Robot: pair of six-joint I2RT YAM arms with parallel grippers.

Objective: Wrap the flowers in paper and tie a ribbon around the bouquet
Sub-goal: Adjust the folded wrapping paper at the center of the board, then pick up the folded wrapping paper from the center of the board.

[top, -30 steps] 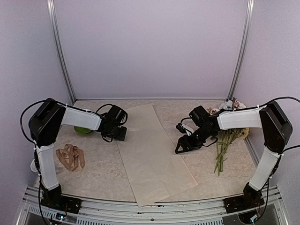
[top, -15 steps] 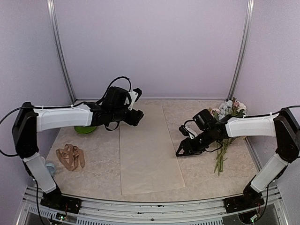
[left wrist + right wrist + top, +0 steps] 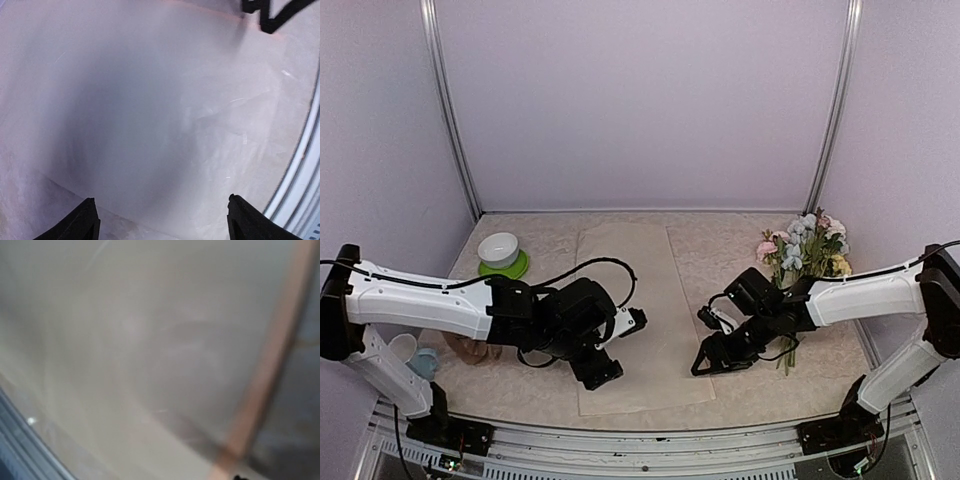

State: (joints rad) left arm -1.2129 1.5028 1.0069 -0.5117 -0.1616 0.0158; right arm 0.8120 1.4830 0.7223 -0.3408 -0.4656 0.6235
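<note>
Paper (image 3: 638, 300) lies flat mid-frame, laid out as the wrap base, I'd say. Flowers (image 3: 805, 245) sit right of it, off the sheet. Left gripper (image 3: 162, 222) is spread wide and empty over the paper's lower left. Right gripper (image 3: 712, 355) is at its lower-right edge; I can't tell its grip. White bowl (image 3: 499, 248) sits on green plate (image 3: 512, 269), upper left; contents not visible.

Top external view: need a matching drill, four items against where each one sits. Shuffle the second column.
Column 1
1. beige kraft paper sheet
2. bunch of pale blue, pink and yellow artificial flowers
3. white bowl on green saucer
4. left gripper

Column 2
a. far left
b. far right
c. flat in the middle, running near to far
d. over the sheet's near-left part, jaws wide apart

Pairs: 1-c, 2-b, 3-a, 4-d
</note>
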